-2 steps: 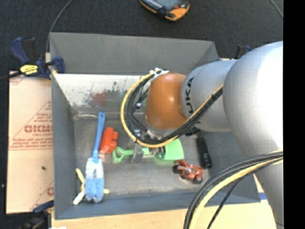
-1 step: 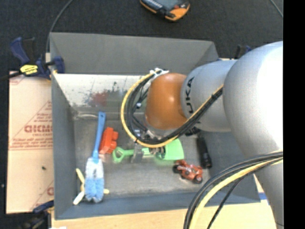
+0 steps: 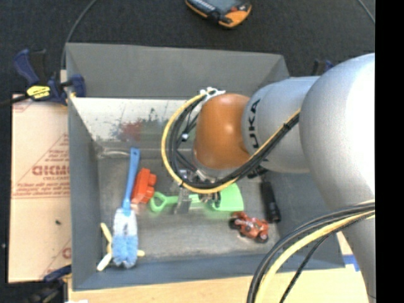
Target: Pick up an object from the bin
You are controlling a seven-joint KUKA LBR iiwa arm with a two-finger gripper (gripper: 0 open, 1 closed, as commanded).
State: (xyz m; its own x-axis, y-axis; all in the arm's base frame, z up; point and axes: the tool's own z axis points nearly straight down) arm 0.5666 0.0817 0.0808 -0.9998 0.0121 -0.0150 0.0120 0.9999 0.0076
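Blue-handled, the brush point(image 3: 125, 232) and a red toy point(image 3: 249, 226) lie untouched by the near wall. Further in, the jaws hang low over the green plastic piece point(image 3: 230, 197) mid-bin; their spread I cannot tell. Nothing looks lifted, so grasping and raising remain.

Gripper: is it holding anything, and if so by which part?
Cannot be told. The gripper sits low over the middle of the green plastic piece, but no clear hold shows.

Brush point(image 3: 125, 232) left in bin point(image 3: 82, 188); scoop point(image 3: 232, 197) centre; marker point(image 3: 270, 202) right.
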